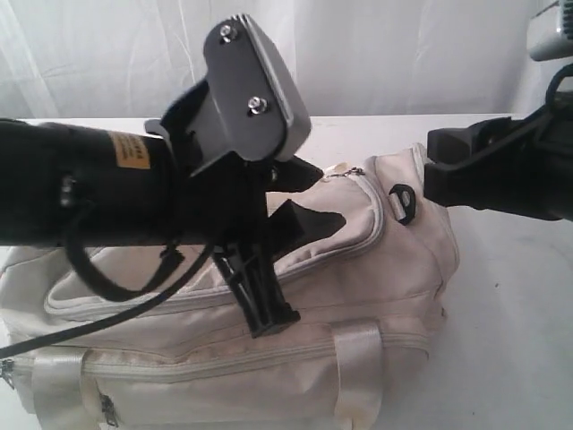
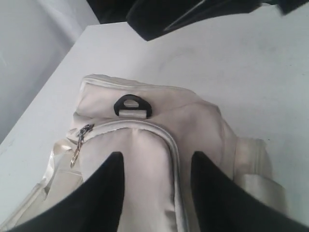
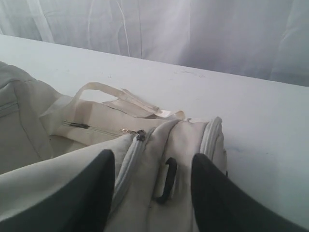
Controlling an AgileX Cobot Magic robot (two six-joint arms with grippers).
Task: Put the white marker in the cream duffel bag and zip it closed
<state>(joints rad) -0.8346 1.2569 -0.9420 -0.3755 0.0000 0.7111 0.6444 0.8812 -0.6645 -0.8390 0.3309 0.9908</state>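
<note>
Cream duffel bag (image 1: 358,269) lying on white counter (image 1: 510,296), 6 o'clock of exterior view. Top flap zip appears run shut; zip pull (image 2: 82,140) at bag end, beside black strap loop (image 2: 133,106). Left hand (image 2: 154,162) over flap, fingers apart, nothing gripped. Right hand (image 3: 152,162) at 3 o'clock above bag end, fingers apart, empty.

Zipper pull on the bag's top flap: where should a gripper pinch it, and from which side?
Probably the dangling metal tab, not the slider. It hangs loose beside the flap's corner near the black loop, so come in from that end of the bag, with the jaws either side of the thin tab.
</note>
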